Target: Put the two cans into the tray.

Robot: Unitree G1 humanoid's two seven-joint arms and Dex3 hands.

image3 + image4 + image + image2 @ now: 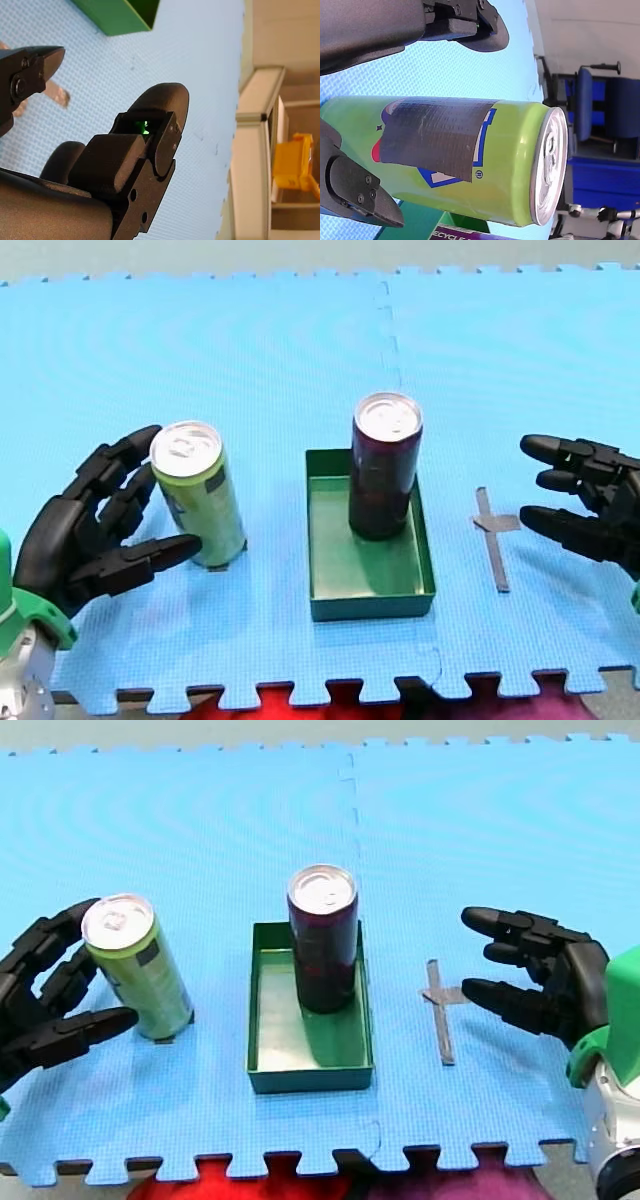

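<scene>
- Black three-finger left hand [95, 530] sits at the near left corner of the blue foam mat [250, 340], set wide around a lime-green aluminium drink can [197, 495].
- Its thumb lies across the near side of the can, low on the body, and its two fingers reach the far side near the rim.
- Seen from the second wrist view, the can lies between the thumb [355, 192] and the fingers [470, 22]. A strip of mat shows between the fingers and the can wall, so the hand is not clamped on it.
- This can stands upright on the mat with a dark patch of tape on its side.
- Beyond the left hand's fingertips, between the two hands, lies a green rectangular tray [330, 590].
- A dark maroon drink can [383, 465] stands upright inside the tray at its far end.
- Black three-finger right hand [585, 500] is at the right edge, holding nothing, with a grey tape cross [494, 535] between it and the tray.
</scene>
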